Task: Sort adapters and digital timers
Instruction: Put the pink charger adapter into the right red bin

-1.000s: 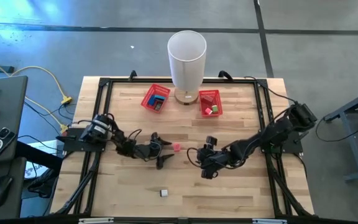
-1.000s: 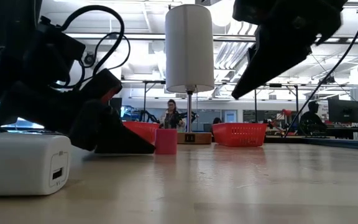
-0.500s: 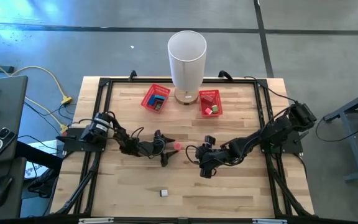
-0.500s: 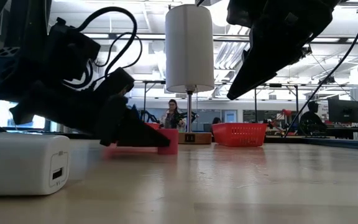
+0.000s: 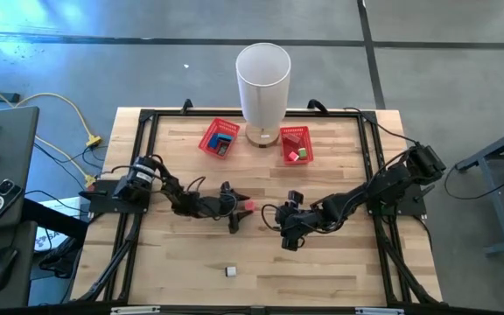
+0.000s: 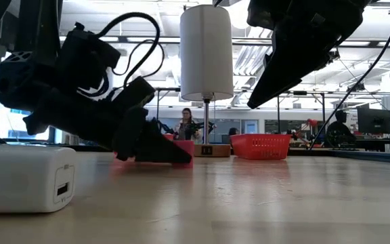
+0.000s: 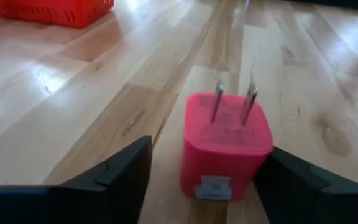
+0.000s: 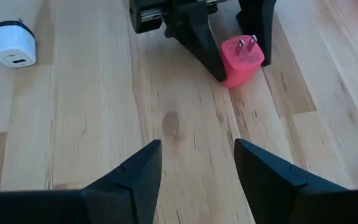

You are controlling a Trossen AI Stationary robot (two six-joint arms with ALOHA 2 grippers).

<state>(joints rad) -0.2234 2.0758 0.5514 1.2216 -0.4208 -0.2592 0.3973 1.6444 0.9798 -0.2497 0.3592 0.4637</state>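
A pink adapter [image 7: 227,140] stands on the wooden table [image 5: 339,262] near its middle, prongs up. My left gripper [image 5: 241,212] lies low over the table, coming from the left, and is open with a finger on each side of the adapter. My right gripper [image 5: 287,238] hangs open above the table to the adapter's right and holds nothing. The right wrist view shows the pink adapter [image 8: 241,59] between the left arm's fingers. A white adapter [image 5: 231,271] lies on its side near the front edge. My left gripper has one finger [image 7: 291,180] close against the pink adapter's side [image 7: 261,149]; I cannot tell whether it touches. The other finger [image 7: 123,174] stands apart from the adapter, with bare table between. The fingers come nearly level from the table's left. The adapter rests on its base.
Two red baskets [image 5: 220,138] [image 5: 295,144] with small items stand at the back, on either side of a tall white cylinder lamp [image 5: 263,83]. A black frame [image 5: 147,118] runs along the table's edges. The white adapter [image 6: 26,177] sits close to the low camera.
My left gripper has slid low over the table toward the right edge, up to the pink adapter, so that its fingers now flank it. The adapter has stayed in place. My right gripper has kept still.
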